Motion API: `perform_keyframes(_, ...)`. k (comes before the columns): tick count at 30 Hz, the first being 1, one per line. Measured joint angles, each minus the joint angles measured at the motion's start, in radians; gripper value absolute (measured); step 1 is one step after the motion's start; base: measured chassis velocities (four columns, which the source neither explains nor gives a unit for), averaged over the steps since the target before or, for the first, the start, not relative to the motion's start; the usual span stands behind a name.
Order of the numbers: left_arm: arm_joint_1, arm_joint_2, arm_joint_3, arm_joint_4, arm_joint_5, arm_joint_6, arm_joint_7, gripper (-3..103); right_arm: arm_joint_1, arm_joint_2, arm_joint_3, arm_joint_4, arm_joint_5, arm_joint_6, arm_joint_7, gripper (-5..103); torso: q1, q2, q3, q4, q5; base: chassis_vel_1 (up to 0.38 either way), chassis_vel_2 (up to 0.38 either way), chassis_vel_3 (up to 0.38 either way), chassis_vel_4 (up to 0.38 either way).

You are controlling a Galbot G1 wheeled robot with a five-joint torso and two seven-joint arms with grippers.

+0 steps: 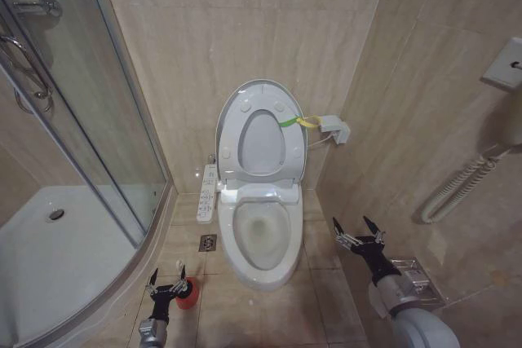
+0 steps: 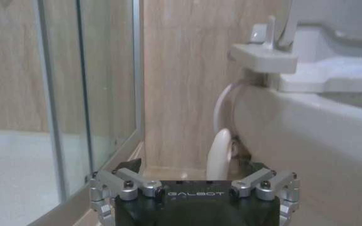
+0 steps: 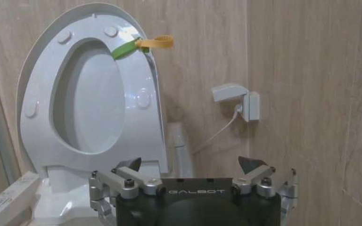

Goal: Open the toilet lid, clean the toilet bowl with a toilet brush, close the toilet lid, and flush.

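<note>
The toilet lid (image 1: 231, 109) stands raised against the back wall together with the seat ring (image 1: 261, 170), and a green-yellow band (image 1: 294, 121) hangs at its edge. The toilet bowl (image 1: 261, 270) below it is uncovered. The toilet brush sits in its red holder cup (image 1: 189, 294) on the floor left of the bowl. My left gripper (image 1: 167, 275) is open just beside the cup; a white handle (image 2: 220, 150) rises between its fingers, untouched. My right gripper (image 1: 359, 231) hangs open to the right of the bowl, facing the lid (image 3: 43, 61) and band (image 3: 143, 44).
A glass shower door (image 1: 81, 120) and curved white shower tray (image 1: 49, 242) fill the left. A white button panel (image 1: 207, 193) and floor drain (image 1: 207, 242) lie left of the toilet. A wall box (image 1: 335, 128) and corded handset (image 1: 461, 185) are on the right.
</note>
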State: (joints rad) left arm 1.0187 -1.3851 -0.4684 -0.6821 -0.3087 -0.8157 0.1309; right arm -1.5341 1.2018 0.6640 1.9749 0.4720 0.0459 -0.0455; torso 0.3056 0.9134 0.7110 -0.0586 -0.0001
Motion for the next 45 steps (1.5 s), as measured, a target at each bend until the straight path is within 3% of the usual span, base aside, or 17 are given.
perform_keyframes(15, 0.103, 0.007, 0.024, -0.202, 0.039, 0.002, -0.056, 100, 0.000, 0.000, 0.000, 0.000, 0.000, 0.000, 0.000, 100, 0.000, 0.000, 0.000, 0.0000, 0.0000, 0.000, 0.000, 0.000, 0.000)
perform_keyframes(27, 0.217, 0.049, 0.015, -0.427, 0.088, 0.070, -0.125, 100, 0.000, 0.000, 0.000, 0.000, 0.000, 0.000, 0.000, 100, 0.000, 0.000, 0.000, 0.0001, 0.0000, 0.000, 0.000, 0.000, 0.000)
perform_keyframes(35, 0.250, 0.088, 0.002, -0.544, 0.048, 0.138, -0.141, 100, 0.000, 0.000, 0.000, 0.000, 0.000, 0.000, 0.000, 100, 0.000, 0.000, 0.000, 0.0000, 0.0000, 0.000, 0.000, 0.000, 0.000)
perform_keyframes(41, 0.298, 0.144, -0.012, -0.744, -0.062, 0.281, -0.154, 100, 0.000, 0.000, 0.000, 0.000, 0.000, 0.000, 0.000, 100, 0.000, 0.000, 0.000, -0.0001, 0.0002, 0.000, 0.000, 0.000, 0.000)
perform_keyframes(45, 0.323, 0.167, -0.030, -0.828, -0.081, 0.340, -0.161, 100, 0.000, 0.000, 0.000, 0.000, 0.000, 0.000, 0.000, 100, 0.000, 0.000, 0.000, 0.0000, 0.0001, 0.000, 0.000, 0.000, 0.000)
